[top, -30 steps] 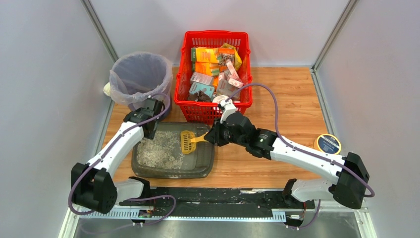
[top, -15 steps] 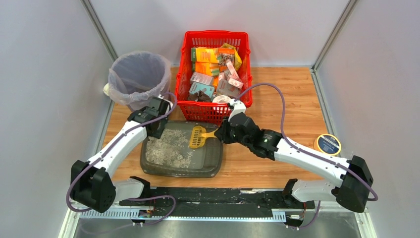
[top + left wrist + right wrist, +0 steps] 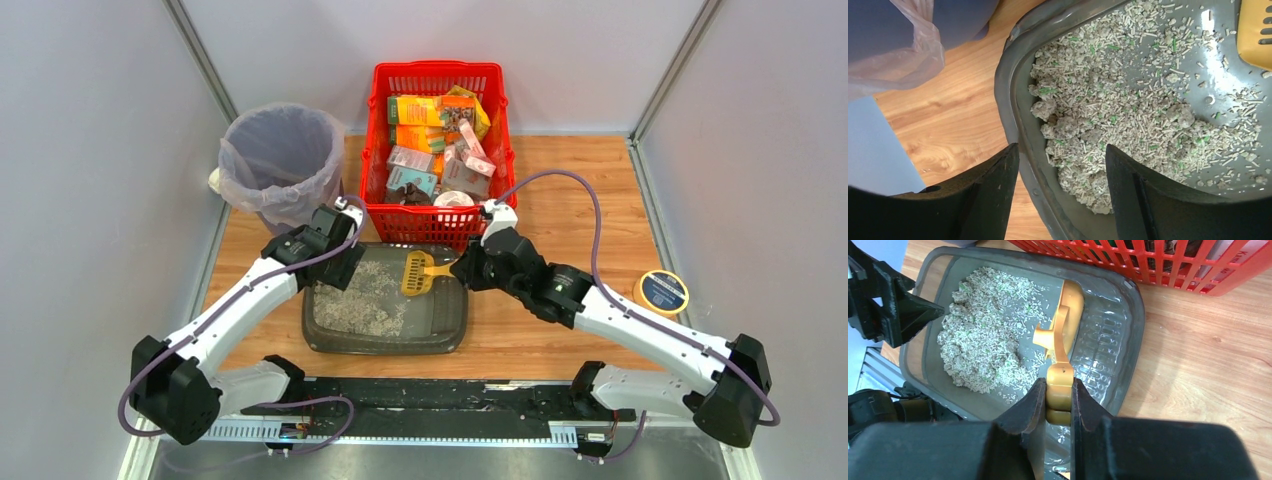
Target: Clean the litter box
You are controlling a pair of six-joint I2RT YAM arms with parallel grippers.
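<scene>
The litter box (image 3: 445,318) is a dark grey tray just in front of the red basket. Pale litter (image 3: 365,300) is heaped in its left half, with clumps among the pellets (image 3: 1128,110). My left gripper (image 3: 1062,150) is open and straddles the tray's left rim (image 3: 1013,100), one finger outside over the wood and one above the litter. My right gripper (image 3: 1059,385) is shut on the handle of a yellow slotted scoop (image 3: 1065,325). The scoop's head (image 3: 417,272) rests over the tray's bare right half (image 3: 1113,340).
A red mesh basket (image 3: 437,218) full of packets stands directly behind the tray. A round bin (image 3: 283,150) with a clear bag liner stands at the back left, close to my left wrist. A round tin (image 3: 662,291) lies at the right edge. Grey walls enclose the table.
The litter box has slid to the right along the basket's front, with both arms moving right alongside it. My left gripper's jaws have widened around the rim. The scoop stays gripped.
</scene>
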